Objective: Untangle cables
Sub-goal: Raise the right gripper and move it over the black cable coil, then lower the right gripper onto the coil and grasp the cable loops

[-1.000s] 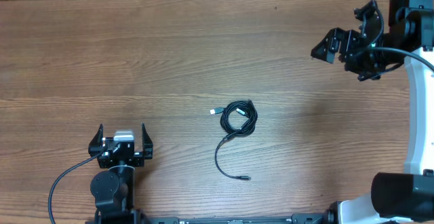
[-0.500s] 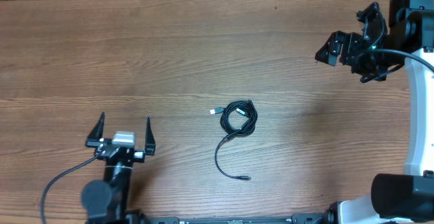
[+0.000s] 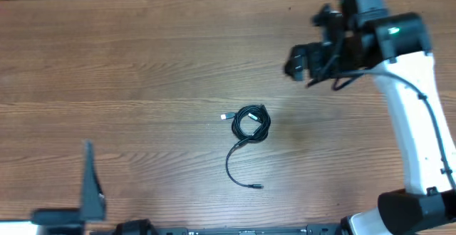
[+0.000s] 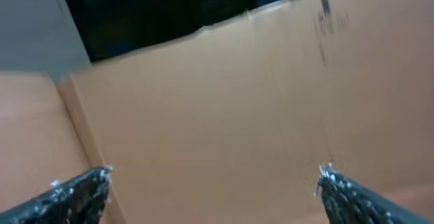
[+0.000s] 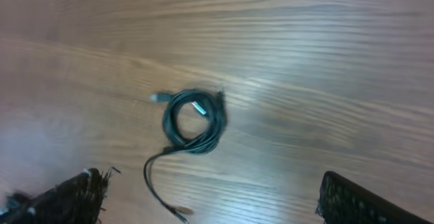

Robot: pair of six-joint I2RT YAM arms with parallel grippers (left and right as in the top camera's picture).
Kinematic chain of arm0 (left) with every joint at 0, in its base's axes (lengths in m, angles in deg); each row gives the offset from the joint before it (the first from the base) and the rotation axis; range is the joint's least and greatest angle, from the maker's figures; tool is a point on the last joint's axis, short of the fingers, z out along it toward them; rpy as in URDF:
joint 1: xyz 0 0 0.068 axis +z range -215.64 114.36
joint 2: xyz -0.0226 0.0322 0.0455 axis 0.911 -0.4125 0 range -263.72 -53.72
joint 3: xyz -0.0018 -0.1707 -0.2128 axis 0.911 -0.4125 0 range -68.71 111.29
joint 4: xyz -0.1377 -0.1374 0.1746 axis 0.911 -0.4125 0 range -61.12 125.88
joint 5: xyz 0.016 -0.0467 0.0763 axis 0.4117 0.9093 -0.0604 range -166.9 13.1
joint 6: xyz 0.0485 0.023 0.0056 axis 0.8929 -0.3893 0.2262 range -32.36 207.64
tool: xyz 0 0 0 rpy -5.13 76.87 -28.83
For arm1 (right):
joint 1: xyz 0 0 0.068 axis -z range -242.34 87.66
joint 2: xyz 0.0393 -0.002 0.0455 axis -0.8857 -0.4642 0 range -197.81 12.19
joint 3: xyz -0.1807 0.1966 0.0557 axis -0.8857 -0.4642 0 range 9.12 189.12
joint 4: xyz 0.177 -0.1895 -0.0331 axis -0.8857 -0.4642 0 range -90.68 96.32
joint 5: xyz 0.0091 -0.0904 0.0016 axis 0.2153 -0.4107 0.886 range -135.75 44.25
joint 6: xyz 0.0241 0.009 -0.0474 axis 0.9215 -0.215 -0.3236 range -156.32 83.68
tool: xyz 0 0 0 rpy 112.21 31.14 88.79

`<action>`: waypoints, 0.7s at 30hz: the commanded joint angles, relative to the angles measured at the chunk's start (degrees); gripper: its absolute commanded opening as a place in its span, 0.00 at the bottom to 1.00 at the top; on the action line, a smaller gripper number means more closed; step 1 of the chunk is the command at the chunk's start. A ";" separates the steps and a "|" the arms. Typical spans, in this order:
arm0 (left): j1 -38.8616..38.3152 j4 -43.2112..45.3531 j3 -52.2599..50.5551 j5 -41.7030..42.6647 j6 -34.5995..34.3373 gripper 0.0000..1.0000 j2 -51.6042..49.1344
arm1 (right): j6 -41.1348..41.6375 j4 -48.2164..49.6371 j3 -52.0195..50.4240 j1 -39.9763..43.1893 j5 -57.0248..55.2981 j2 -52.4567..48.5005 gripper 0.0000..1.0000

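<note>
The cables (image 3: 251,123) lie as one small black coil at the middle of the wooden table, with a silvery tip (image 3: 224,116) at its left and a loose tail (image 3: 235,169) curving toward the front. In the right wrist view the coil (image 5: 193,122) lies ahead of my right gripper (image 5: 213,197), which is open, empty and above the table. In the overhead view the right gripper (image 3: 308,57) hovers to the coil's upper right. My left gripper (image 4: 213,183) is wide open and empty, pointing at a cardboard wall. Overhead it sits at the front left edge (image 3: 87,192).
The wooden table (image 3: 142,64) carries only the coil. A brown cardboard wall (image 4: 224,102) fills the left wrist view. The white right arm (image 3: 420,121) runs down the right side.
My right arm has swung left from the far right corner toward the coil. My left arm has pulled back to the front left edge and tilted up, away from the table.
</note>
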 commanded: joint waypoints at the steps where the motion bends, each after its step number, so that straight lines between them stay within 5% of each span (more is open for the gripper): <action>1: 0.15 -4.68 13.55 0.48 2.16 1.00 -11.19 | 2.71 0.28 1.36 -6.21 -9.01 1.64 1.00; 6: -1.20 -6.73 24.28 10.23 0.15 1.00 -21.35 | 4.55 -1.55 1.36 -14.34 -20.44 1.64 1.00; 11: -8.28 -7.10 24.44 8.07 0.48 1.00 -25.73 | 5.44 -3.91 1.36 -18.58 -22.18 1.64 1.00; 21: -8.81 -2.95 24.28 7.43 1.79 1.00 -29.05 | 10.36 -2.58 1.36 -18.82 -21.27 1.64 1.00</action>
